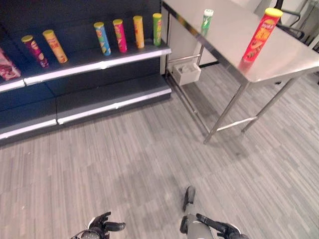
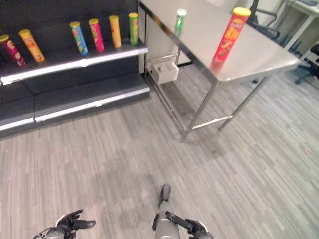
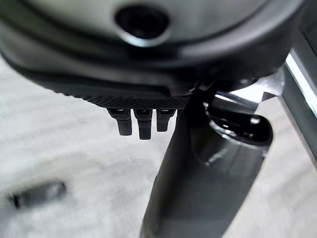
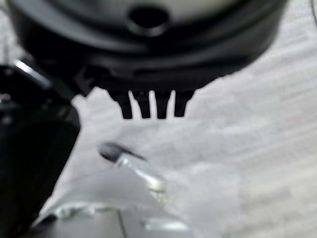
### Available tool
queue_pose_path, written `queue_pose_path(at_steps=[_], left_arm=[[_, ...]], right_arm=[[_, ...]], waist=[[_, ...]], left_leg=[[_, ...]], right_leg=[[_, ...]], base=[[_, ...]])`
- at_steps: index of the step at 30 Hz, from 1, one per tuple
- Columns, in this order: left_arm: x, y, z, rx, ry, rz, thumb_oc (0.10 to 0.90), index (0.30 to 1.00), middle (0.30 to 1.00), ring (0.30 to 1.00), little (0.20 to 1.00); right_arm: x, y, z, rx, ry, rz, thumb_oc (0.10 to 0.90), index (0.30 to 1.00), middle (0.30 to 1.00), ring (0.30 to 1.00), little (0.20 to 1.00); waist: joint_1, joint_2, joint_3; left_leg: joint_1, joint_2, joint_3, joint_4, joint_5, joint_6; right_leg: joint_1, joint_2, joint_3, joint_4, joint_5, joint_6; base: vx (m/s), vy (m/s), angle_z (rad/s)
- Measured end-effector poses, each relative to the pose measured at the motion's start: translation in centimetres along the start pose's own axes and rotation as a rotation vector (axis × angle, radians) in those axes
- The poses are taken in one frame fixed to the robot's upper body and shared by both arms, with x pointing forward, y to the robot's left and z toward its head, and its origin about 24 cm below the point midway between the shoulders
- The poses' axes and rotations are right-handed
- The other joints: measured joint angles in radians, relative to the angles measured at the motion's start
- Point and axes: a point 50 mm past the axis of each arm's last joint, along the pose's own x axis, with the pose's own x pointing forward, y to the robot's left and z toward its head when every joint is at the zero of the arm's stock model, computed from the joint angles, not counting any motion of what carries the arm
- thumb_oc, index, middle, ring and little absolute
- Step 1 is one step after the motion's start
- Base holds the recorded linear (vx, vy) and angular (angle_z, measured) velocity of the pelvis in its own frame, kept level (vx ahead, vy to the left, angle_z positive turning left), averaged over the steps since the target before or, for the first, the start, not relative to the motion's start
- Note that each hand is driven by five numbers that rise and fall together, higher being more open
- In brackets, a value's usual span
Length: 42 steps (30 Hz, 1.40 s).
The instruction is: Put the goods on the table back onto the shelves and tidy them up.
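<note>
On the steel table (image 1: 284, 62) at the right stand a tall red tube of crisps with a yellow lid (image 1: 260, 35) and, farther back, a slim green and white tube (image 1: 207, 21). The dark shelf unit's upper board (image 1: 79, 62) at the left carries several upright coloured tubes, the nearest to the table being green (image 1: 157, 29). My left hand (image 1: 102, 226) and right hand (image 1: 220, 229) hang low over the floor, far from table and shelves. Both are open and hold nothing; straight fingers (image 3: 141, 124) and fingers (image 4: 148, 106) show over the floor.
A pink bag (image 1: 6, 67) lies at the left end of the upper board. The lower shelf board (image 1: 114, 97) is bare. A white box (image 1: 187, 73) sits under the table. Chairs (image 2: 311, 67) stand behind the table. Grey plank floor lies between me and both.
</note>
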Motion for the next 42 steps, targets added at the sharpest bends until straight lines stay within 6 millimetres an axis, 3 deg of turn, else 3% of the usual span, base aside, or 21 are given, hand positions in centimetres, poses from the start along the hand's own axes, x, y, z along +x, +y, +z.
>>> queue_pose_path(at_steps=[2,4,5,6,8,11,12,13,17,18,20,24,27,31,33,36,38,39,40,41,42], left_arm=[[0.1,-2.0,0.6,-0.006,-0.030,-0.063,0.800,0.900,0.900,0.900,0.900],[-0.1,-3.1,0.1,-0.022,-0.024,-0.093,0.800,0.900,0.900,0.900,0.900],[0.0,-3.1,0.7,-0.023,-0.043,-0.091,0.800,0.900,0.900,0.900,0.900],[0.1,-1.5,2.3,-0.018,-0.110,-0.056,0.800,0.900,0.900,0.900,0.900],[0.0,-0.5,3.1,-0.010,-0.141,-0.034,0.800,0.900,0.900,0.900,0.900],[-0.1,-1.2,3.0,0.018,-0.149,-0.063,0.800,0.900,0.900,0.900,0.900],[-0.1,-1.4,2.7,0.020,-0.142,-0.072,0.800,0.900,0.900,0.900,0.900],[-0.1,-1.7,3.2,0.018,-0.154,-0.076,0.800,0.900,0.900,0.900,0.900],[-0.4,-1.6,0.8,-0.050,-0.093,-0.064,0.800,0.900,0.900,0.900,0.900],[-0.2,-1.0,0.1,-0.024,-0.048,-0.047,0.800,0.900,0.900,0.900,0.900],[-0.1,-0.1,0.8,0.012,-0.061,-0.026,0.800,0.900,0.900,0.900,0.900],[0.1,0.5,1.5,0.033,-0.067,-0.009,0.800,0.900,0.900,0.900,0.900],[0.1,0.8,1.2,0.035,-0.054,0.002,0.800,0.900,0.900,0.900,0.900],[0.0,1.5,0.9,0.042,-0.039,0.018,0.800,0.900,0.900,0.900,0.900],[-0.1,1.5,-0.1,0.039,-0.004,0.020,0.800,0.900,0.900,0.900,0.900],[-0.6,2.3,-2.3,-0.015,0.062,0.052,0.800,0.900,0.900,0.900,0.900],[-1.1,2.2,-3.3,-0.037,0.046,0.042,0.800,0.900,0.900,0.900,0.900],[-1.6,2.2,-4.2,-0.021,0.037,0.038,0.800,0.900,0.900,0.900,0.900],[-1.8,2.0,-4.7,-0.023,0.050,0.035,0.800,0.900,0.900,0.900,0.900],[-1.8,1.6,-4.9,-0.040,0.057,0.029,0.800,0.900,0.900,0.900,0.900],[-2.0,0.9,-5.8,-0.059,0.080,0.015,0.800,0.900,0.900,0.900,0.900]], right_arm=[[-0.1,-0.3,-0.6,-0.019,0.012,-0.002,0.800,0.900,0.900,0.900,0.900],[-0.2,-1.7,0.7,-0.019,-0.039,-0.034,0.800,0.900,0.900,0.900,0.900],[-0.2,-1.9,0.6,-0.006,-0.046,-0.040,0.800,0.900,0.900,0.900,0.900],[-0.1,-2.1,0.8,-0.006,-0.033,-0.056,0.800,0.900,0.900,0.900,0.900],[-0.2,-2.7,1.1,-0.017,-0.057,-0.070,0.800,0.900,0.900,0.900,0.900],[-0.3,-3.1,1.2,-0.031,-0.060,-0.082,0.800,0.900,0.900,0.900,0.900],[-0.3,-3.1,0.7,-0.061,-0.040,-0.080,0.800,0.900,0.900,0.900,0.900],[-0.3,-3.1,0.7,-0.068,-0.032,-0.078,0.800,0.900,0.900,0.900,0.900],[-0.4,-2.8,-0.5,-0.070,-0.009,-0.064,0.800,0.900,0.900,0.900,0.900],[-0.3,-1.9,-1.0,-0.063,0.003,-0.050,0.800,0.900,0.900,0.900,0.900],[-0.4,-0.4,-2.2,-0.037,0.037,-0.014,0.800,0.900,0.900,0.900,0.900],[-0.5,0.6,-3.3,-0.038,0.072,0.018,0.800,0.900,0.900,0.900,0.900],[-0.4,0.7,-2.2,-0.040,0.030,0.024,0.800,0.900,0.900,0.900,0.900],[-0.2,1.2,-1.3,-0.022,0.012,0.034,0.800,0.900,0.900,0.900,0.900],[-0.2,0.5,-1.8,0.027,0.040,-0.001,0.800,0.900,0.900,0.900,0.900],[-0.8,-2.8,-3.1,0.135,0.057,-0.104,0.800,0.900,0.900,0.900,0.900],[-3.6,-9.8,-3.6,0.236,-0.075,-0.290,0.800,0.900,0.900,0.900,0.900],[-9.5,-19.0,-0.6,0.124,-0.289,-0.586,0.800,0.900,0.900,0.900,0.900],[-12.4,-22.2,2.2,0.077,-0.384,-0.695,0.800,0.900,0.900,0.900,0.900],[-15.5,-23.4,5.4,0.046,-0.536,-0.752,0.800,0.900,0.900,0.900,0.900],[-22.4,-21.5,12.6,-0.083,-0.972,-0.751,0.800,0.900,0.900,0.900,0.900]], waist=[[0.003,0.002,-0.007],[0.004,0.000,-0.007],[0.007,-0.018,0.007],[0.032,-0.045,0.021],[0.024,-0.066,0.018],[0.030,-0.028,0.016],[0.040,-0.019,0.013],[0.047,-0.005,0.030],[0.084,0.028,0.023],[0.059,0.008,-0.010],[0.044,-0.028,-0.023],[0.037,-0.025,-0.020],[0.027,0.010,-0.011],[0.039,-0.011,0.015],[0.070,-0.016,0.014],[0.061,-0.022,-0.009],[0.031,0.007,-0.059],[-0.005,0.016,-0.099],[-0.028,0.006,-0.112],[-0.050,0.004,-0.115],[-0.076,0.020,-0.116]], left_leg=[[-0.064,0.063,-0.072,0.174,0.096,-0.028],[-0.276,0.070,-0.149,0.544,0.231,-0.060],[-0.417,0.106,-0.160,0.775,0.420,-0.043],[-0.543,0.137,-0.115,0.945,0.391,-0.047],[-0.625,0.111,-0.023,0.669,0.224,0.038],[-0.651,0.052,0.002,0.194,0.229,0.030],[-0.629,-0.004,-0.081,-0.045,0.245,0.021],[-0.634,-0.032,-0.153,-0.105,0.263,0.025],[-0.590,-0.061,-0.134,0.012,0.283,0.100],[-0.527,-0.093,-0.109,-0.019,0.352,0.174],[-0.467,-0.139,-0.098,-0.095,0.355,0.215],[-0.411,-0.167,-0.073,-0.098,0.305,0.248],[-0.390,-0.149,-0.055,-0.095,0.285,0.246],[-0.388,-0.155,-0.020,-0.100,0.278,0.259],[-0.402,-0.119,0.021,-0.100,0.272,0.251],[-0.377,-0.050,0.032,-0.090,0.195,0.090],[-0.358,-0.020,0.043,-0.094,0.238,0.099],[-0.341,-0.012,0.042,-0.098,0.250,0.091],[-0.320,-0.013,0.041,-0.093,0.267,0.085],[-0.311,-0.006,0.040,-0.093,0.269,0.083],[-0.300,-0.013,0.046,-0.093,0.270,0.082]], right_leg=[[0.067,0.052,-0.013,-0.017,-0.014,-0.042],[0.187,0.109,0.000,-0.126,-0.053,-0.153],[0.227,0.123,-0.002,-0.133,-0.077,-0.165],[0.309,0.130,0.004,-0.146,-0.091,-0.167],[0.360,0.127,0.004,-0.151,-0.145,-0.161],[0.404,0.154,0.004,-0.151,-0.193,-0.103],[0.413,0.157,0.034,-0.152,-0.216,-0.078],[0.434,0.162,0.047,-0.151,-0.216,-0.077],[0.549,0.185,0.084,-0.152,-0.275,-0.045],[0.586,0.144,0.101,-0.144,-0.317,-0.030],[0.551,0.087,0.089,-0.057,-0.354,0.026],[0.474,0.037,0.128,0.033,-0.333,0.054],[0.277,0.005,0.137,0.412,-0.400,0.092],[0.184,-0.056,0.110,0.470,-0.386,0.090],[0.228,-0.125,-0.048,0.172,-0.310,0.073],[0.383,0.000,-0.021,-0.154,-0.205,0.082],[0.413,0.034,0.005,-0.160,-0.170,0.068],[0.425,0.045,0.002,-0.160,-0.175,0.061],[0.439,0.049,0.002,-0.152,-0.173,0.051],[0.447,0.050,0.004,-0.152,-0.178,0.052],[0.446,0.046,0.016,-0.151,-0.178,0.053]], base=[[0.28,-0.362,0.30],[0.35,-0.550,-0.07],[0.38,-0.418,-0.21],[0.18,-0.109,-0.32],[0.20,-0.007,-0.36],[0.26,0.145,-0.21],[0.13,0.049,-0.20],[0.19,0.075,-0.40],[0.18,0.141,-1.01],[0.24,0.212,-0.93],[0.19,0.203,-0.41],[0.07,0.174,-0.08],[-0.07,0.140,-0.34],[0.03,-0.026,-0.15],[0.08,-0.139,-0.21],[0.18,-0.209,-0.07],[0.13,-0.128,-0.09],[0.09,-0.083,-0.02],[0.07,-0.085,-0.14],[0.05,-0.063,-0.28],[0.02,-0.035,-0.33]])
